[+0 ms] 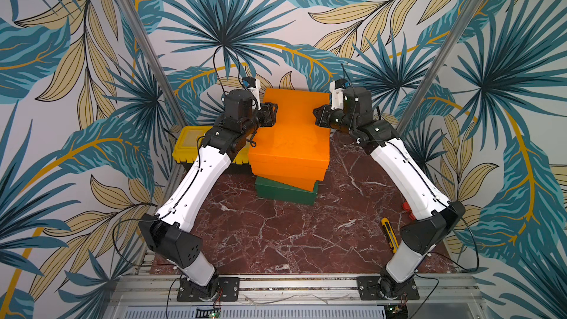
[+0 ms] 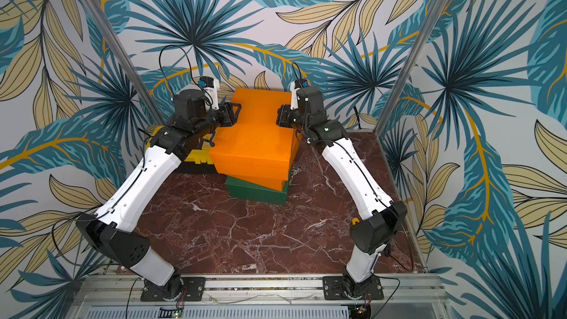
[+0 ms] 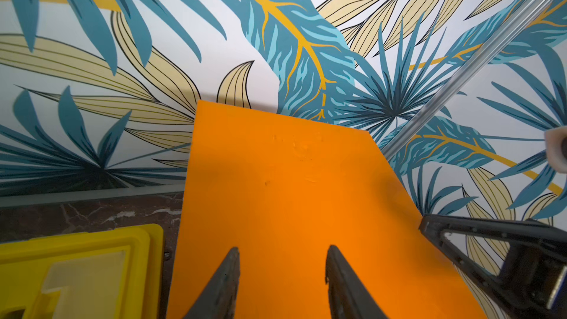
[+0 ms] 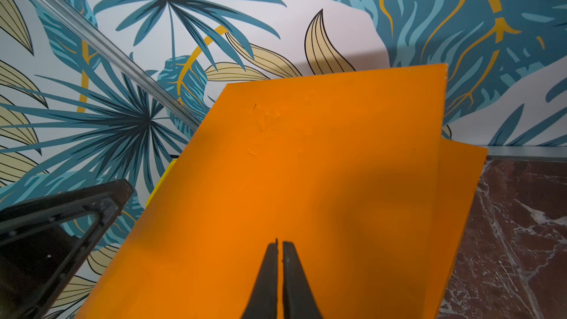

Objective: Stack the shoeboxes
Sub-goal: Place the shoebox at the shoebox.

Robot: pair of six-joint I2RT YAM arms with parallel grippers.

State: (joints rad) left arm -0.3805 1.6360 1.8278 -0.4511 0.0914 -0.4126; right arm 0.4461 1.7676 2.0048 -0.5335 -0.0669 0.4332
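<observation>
The green box (image 1: 285, 193) sits on the bench (image 1: 276, 234) with the middle orange box (image 4: 460, 210) and the top orange box (image 1: 291, 130) on it, all slightly askew. The left tool (image 3: 282, 271), narrowly open, and the right tool (image 4: 279, 259), closed, are empty above the lid; a push may slide the pile apart.

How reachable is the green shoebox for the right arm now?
Probably not from above: the top orange shoebox and lower orange shoebox sit on the green shoebox, hiding its lid. Its side toward that arm faces bare table, so sideways contact looks possible.
</observation>
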